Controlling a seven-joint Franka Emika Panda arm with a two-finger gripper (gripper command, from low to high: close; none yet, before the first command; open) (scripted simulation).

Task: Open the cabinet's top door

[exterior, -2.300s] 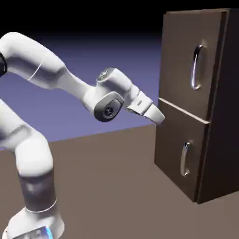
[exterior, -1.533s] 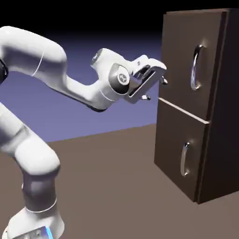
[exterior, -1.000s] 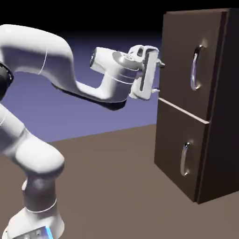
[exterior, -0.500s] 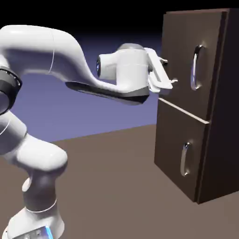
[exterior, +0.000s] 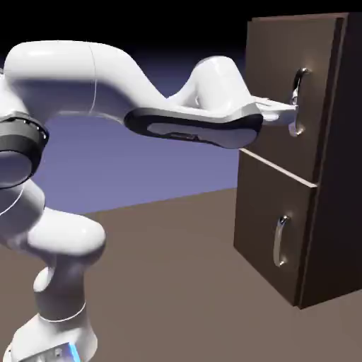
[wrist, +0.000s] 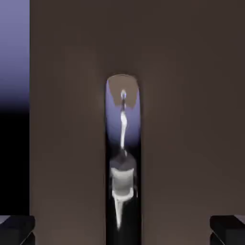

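In the exterior view the cabinet (exterior: 304, 155) stands on the table (exterior: 177, 283) at the right side, tall and dark brown, and both its front panels are closed and flush with the body. The top door (exterior: 283, 92) fills the upper part of the front, and its long silver handle (exterior: 299, 102) runs vertically near the door's right edge. Under it is the lower panel (exterior: 272, 230) with a smaller handle (exterior: 281, 240). The white arm (exterior: 141, 92) stretches almost level from the left across the picture to the top door. The gripper (exterior: 291, 113) is at the handle, about at the middle of the handle's height, and its tip overlaps the bar; from this side I cannot tell if it touches the bar. In the hand view the dark brown door (wrist: 191, 119) fills nearly the whole picture, with a strip of blue-violet backdrop (wrist: 14, 48) at the left edge. The handle (wrist: 123, 158) stands upright in the middle, shiny and reflecting, and it runs down to the bottom edge. The two grey fingertips (wrist: 16, 229) show in the bottom corners, one left and one right, far from each other. So the fingers are wide apart, with the handle between them in the centre line, and they hold nothing; a clear gap of brown door is visible on both sides of the bar.
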